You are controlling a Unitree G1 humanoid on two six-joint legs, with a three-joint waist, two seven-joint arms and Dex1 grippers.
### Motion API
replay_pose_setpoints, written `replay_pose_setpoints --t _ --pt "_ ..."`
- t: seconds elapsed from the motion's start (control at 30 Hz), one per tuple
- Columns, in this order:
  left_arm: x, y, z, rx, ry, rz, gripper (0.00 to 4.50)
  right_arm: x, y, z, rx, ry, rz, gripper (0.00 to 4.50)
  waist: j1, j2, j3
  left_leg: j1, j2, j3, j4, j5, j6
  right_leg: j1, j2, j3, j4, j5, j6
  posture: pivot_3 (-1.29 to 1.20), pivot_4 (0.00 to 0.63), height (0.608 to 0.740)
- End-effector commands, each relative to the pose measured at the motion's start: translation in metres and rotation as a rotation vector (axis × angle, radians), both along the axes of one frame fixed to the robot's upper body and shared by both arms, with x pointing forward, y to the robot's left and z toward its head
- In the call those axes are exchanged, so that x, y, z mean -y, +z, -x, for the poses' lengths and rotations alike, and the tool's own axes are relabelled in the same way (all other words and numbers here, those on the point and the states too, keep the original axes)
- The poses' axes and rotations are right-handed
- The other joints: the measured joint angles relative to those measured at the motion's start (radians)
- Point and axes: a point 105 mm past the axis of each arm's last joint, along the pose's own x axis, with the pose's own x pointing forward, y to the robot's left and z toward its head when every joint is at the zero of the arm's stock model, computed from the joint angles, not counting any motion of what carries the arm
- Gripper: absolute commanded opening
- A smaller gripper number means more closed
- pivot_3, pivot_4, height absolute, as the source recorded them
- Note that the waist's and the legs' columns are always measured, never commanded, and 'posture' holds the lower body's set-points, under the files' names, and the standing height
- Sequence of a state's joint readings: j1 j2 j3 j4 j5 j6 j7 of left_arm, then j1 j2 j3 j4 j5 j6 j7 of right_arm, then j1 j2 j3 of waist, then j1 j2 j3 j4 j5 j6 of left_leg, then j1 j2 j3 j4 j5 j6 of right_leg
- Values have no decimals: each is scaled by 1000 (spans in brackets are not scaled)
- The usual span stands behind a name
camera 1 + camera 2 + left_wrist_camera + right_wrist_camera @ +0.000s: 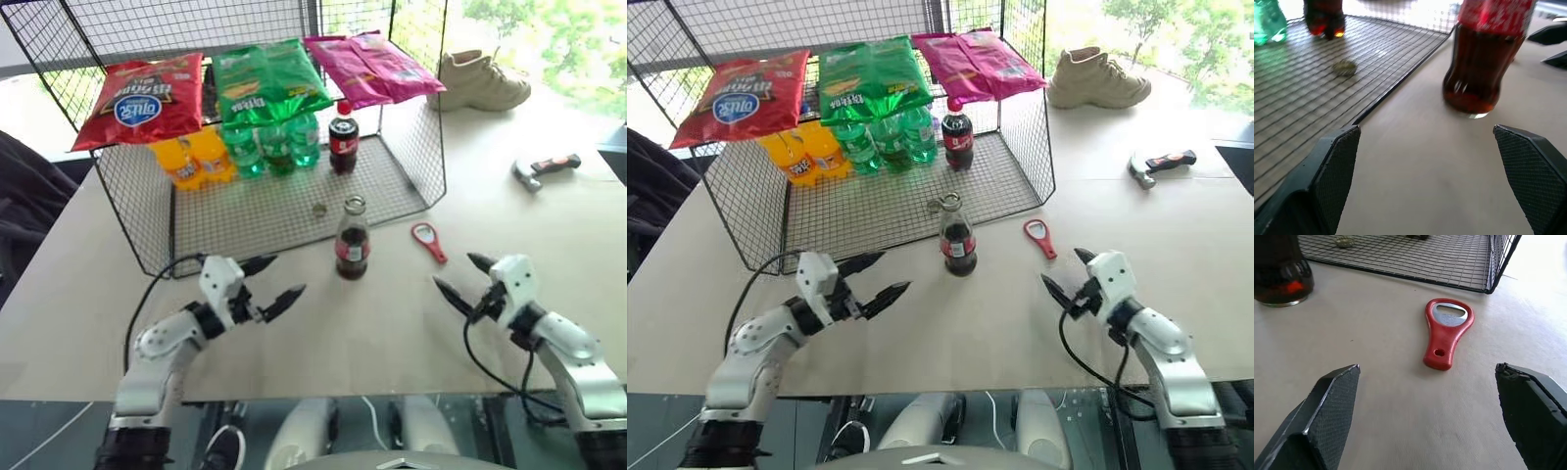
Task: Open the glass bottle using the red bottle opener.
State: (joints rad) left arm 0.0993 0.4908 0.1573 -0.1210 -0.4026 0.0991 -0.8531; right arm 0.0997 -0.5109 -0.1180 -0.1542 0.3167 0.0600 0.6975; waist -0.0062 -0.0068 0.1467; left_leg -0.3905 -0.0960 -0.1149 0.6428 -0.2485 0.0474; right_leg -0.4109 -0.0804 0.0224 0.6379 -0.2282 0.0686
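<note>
The glass bottle [352,240] stands upright on the tan table just in front of the wire rack, dark liquid inside, red label band, its mouth uncovered. A small metal cap [318,209] lies on the rack floor behind it. The red bottle opener [429,241] lies flat on the table to the bottle's right, ring head toward the rack. My left gripper [284,276] hovers open to the left of the bottle, apart from it, holding nothing. My right gripper [454,271] is open and empty, a short way in front of the opener [1447,333].
A black wire rack [294,211] holds orange and green bottles and a plastic cola bottle [343,143], with chip bags on top. A hammer [545,170] lies at the right and a shoe [480,80] at the back right. A black cable runs by each arm.
</note>
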Motion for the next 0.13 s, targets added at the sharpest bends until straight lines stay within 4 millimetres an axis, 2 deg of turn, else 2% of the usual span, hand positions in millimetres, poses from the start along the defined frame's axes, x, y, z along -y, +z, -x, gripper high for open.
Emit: replay_pose_setpoints --t 0.03,0.13 --pt "-13 4 4 3 70 -38 4500 17 15 7 47 33 -6 4459 1 0 0 0 0 0 0 0 0 0 0 0 0 0 0 0 150 740" --pt "-14 3 10 -4 83 -58 4500 32 11 12 15 55 10 4459 3 0 0 0 0 0 0 0 0 0 -3 0 0 0 0 0 150 740"
